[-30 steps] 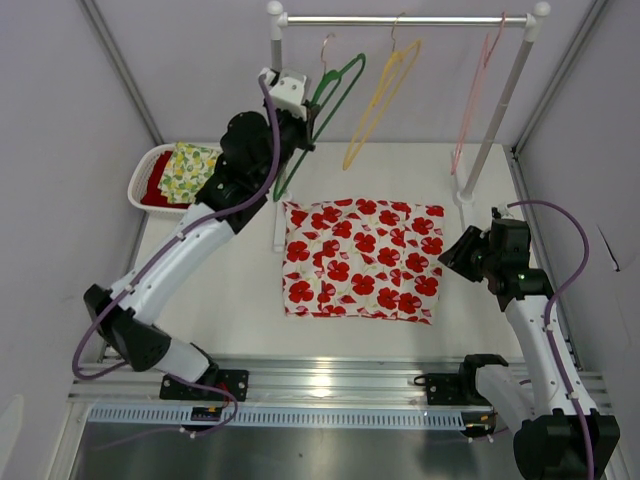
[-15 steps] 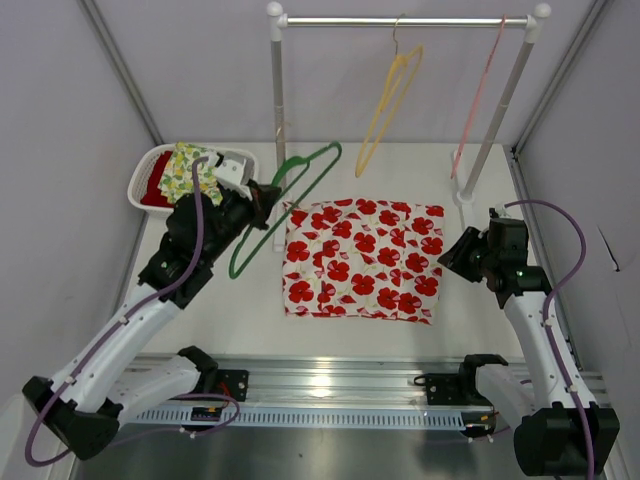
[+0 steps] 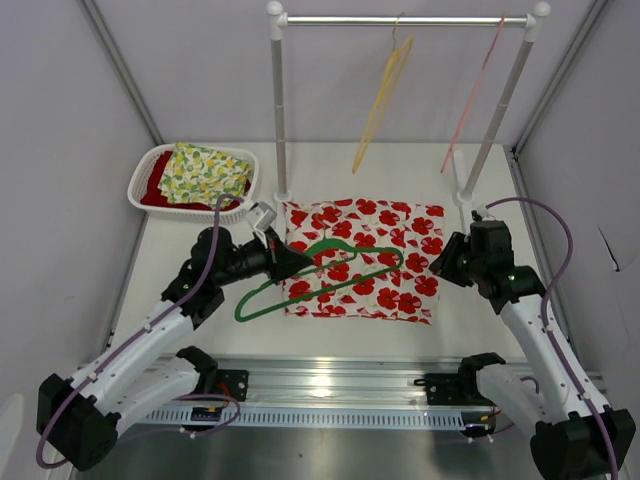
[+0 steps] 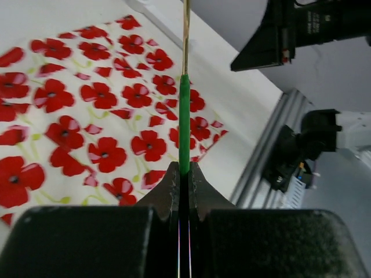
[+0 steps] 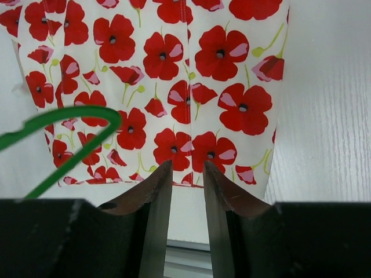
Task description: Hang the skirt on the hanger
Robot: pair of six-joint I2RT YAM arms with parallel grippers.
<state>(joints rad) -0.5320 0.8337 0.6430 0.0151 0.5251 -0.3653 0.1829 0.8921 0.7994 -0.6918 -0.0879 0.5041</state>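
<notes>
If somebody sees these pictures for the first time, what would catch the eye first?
First the skirt, white with bright red poppies, spread flat in the middle of the table. Next the green hanger, held low across the skirt by the left pincer, which is shut on it. At the back, a yellow hanger and a pink hanger hang from the rail.
</notes>
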